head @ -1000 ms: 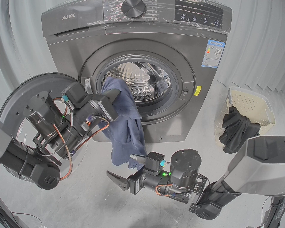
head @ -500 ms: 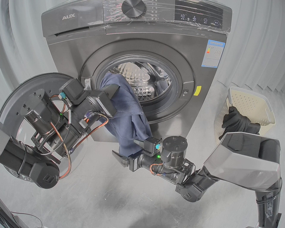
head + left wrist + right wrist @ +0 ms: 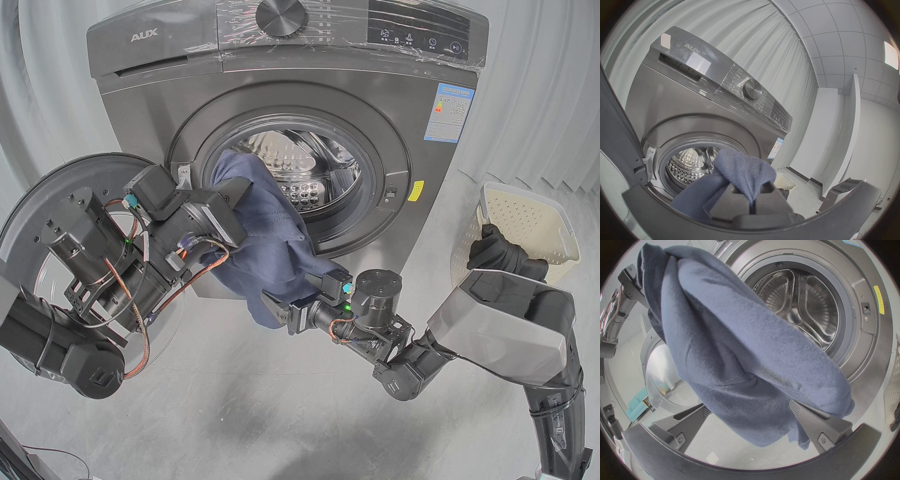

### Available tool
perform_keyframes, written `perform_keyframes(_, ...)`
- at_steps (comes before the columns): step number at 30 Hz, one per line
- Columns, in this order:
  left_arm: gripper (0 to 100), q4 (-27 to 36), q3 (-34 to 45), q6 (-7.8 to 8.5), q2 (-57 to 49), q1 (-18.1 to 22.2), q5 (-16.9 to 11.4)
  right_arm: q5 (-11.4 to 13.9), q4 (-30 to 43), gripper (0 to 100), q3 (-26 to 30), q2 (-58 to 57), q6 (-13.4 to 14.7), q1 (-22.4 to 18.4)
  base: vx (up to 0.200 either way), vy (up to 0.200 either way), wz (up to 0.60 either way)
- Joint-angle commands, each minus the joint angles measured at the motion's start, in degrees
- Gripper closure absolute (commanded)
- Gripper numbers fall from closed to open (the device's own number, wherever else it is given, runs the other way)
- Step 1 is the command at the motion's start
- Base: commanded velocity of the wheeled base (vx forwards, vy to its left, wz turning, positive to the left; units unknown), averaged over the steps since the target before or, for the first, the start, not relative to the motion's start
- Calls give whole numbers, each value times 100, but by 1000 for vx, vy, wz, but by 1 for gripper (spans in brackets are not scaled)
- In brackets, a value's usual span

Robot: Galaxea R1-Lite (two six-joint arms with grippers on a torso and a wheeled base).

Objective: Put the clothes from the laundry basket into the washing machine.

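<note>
A dark blue garment [image 3: 269, 231] hangs across the left rim of the washing machine's [image 3: 375, 100] open drum [image 3: 306, 169]. My left gripper [image 3: 237, 187] is shut on its upper end beside the drum mouth; the cloth bunches over the closed gripper [image 3: 751, 200] in the left wrist view. My right gripper [image 3: 294, 297] stands open below the drum mouth, pushed into the garment's lower part. That cloth [image 3: 740, 349] drapes over and between the spread fingers [image 3: 818, 424]. A black garment [image 3: 500, 250] hangs over the front of the cream laundry basket [image 3: 531, 219] at the right.
The round machine door [image 3: 69, 181] stands swung open at the left, behind my left arm. Grey floor [image 3: 250, 406] lies bare in front of the machine. Pale curtains [image 3: 537, 94] hang behind and to the right.
My right arm has moved down and swung toward the machine, pushing into the garment's hanging lower part. The left gripper has shifted up slightly, keeping its hold.
</note>
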Motion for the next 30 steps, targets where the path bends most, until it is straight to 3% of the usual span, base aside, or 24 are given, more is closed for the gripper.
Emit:
perform_keyframes(1, 100, -1, 0, -3, -9, -4, -1, 2, -11, 0, -31, 23, -58, -2, 0, 0, 0)
perform_keyframes(9, 100, -1, 0, -3, -9, -4, -1, 2, 15, 0, -294, 50, -58, 68, 0, 0, 0)
perform_keyframes(13, 100, -1, 0, -3, -9, -4, -1, -113, 7, 0, -400, 164, -58, 51, 0, 0, 0)
perform_keyframes(14, 100, -1, 0, -3, 0, 5, -1, -121, -11, 100, -382, 173, -58, 51, 0, 0, 0)
perform_keyframes(21, 100, -10, -18, -12, 44, 49, -1, -121, -108, 100, -57, 23, -58, 103, 0, 0, 0)
perform_keyframes(30, 100, -1, -26, -12, 141, 137, 8, -60, -398, 100, 1701, -1489, -67, 270, 0, 0, 0)
